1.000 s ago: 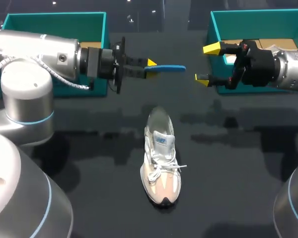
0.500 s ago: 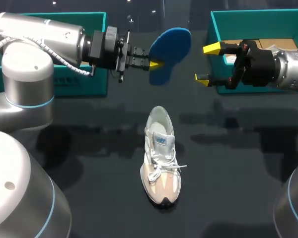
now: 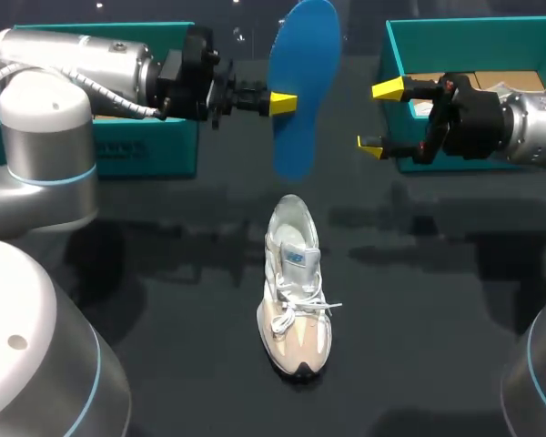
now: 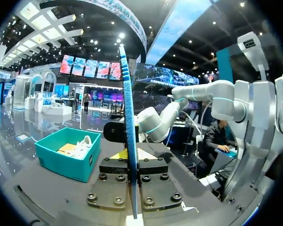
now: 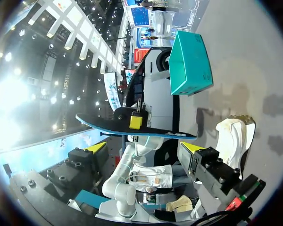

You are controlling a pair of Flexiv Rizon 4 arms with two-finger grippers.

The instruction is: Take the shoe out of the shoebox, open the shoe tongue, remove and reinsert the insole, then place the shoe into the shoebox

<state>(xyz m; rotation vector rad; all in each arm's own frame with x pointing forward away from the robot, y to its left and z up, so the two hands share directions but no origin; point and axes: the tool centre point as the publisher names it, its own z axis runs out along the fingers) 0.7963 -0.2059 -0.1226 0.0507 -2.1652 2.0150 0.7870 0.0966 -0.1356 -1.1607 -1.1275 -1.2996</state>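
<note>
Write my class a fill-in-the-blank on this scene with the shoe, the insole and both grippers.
The left gripper is shut on an insole coloured ____.
The right gripper is ____ and holds nothing.
The white shoe rests on the table, with ____ teal boxes behind it.
Missing words: blue; open; two.

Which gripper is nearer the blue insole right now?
Left. The left gripper is shut on the insole, holding it in the air; the right gripper hangs open off to its side, not touching it.
</note>
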